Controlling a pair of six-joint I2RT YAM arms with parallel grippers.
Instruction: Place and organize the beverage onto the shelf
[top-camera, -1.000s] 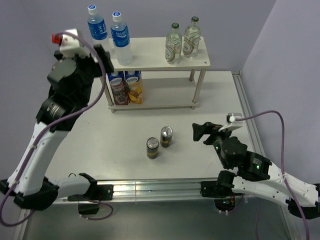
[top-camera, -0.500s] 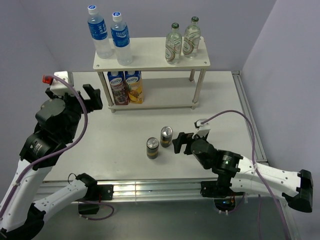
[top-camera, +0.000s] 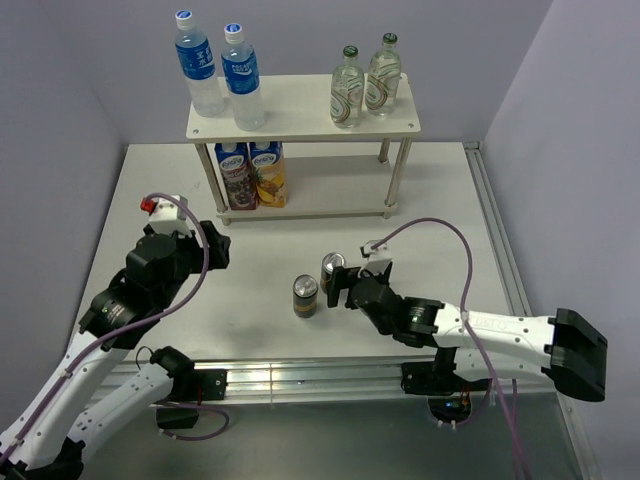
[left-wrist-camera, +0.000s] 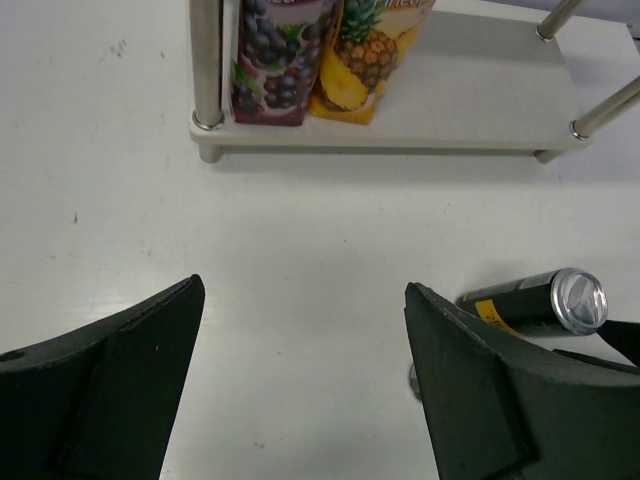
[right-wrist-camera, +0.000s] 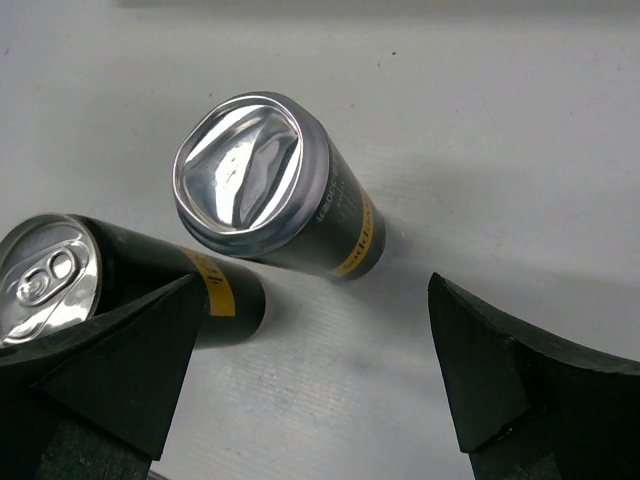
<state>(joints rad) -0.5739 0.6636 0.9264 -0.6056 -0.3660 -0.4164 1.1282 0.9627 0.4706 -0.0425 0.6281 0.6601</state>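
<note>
shelf: the shelf stands at the far side of the table, two pale boards on thin metal legs
top board, left end: two blue-capped water bottles stand upright, just beside each other
top board, right part: two green-capped glass bottles stand upright, side by side
lower board: two juice cartons, grape and pineapple, stand touching at the left end
cans: both dark cans stand upright on the table in front of the shelf, near each other; the far can shows a plain dished end, the near can a pull-tab
your right gripper: the right gripper sits low over the table just right of the far can, fingers spread wide and holding nothing; the far can lies ahead of the gap, the near can is partly hidden behind one finger; whether a finger touches either can you cannot tell
your left gripper: the left gripper is wide open and empty above bare table left of the cans, facing the shelf's lower left corner
</note>
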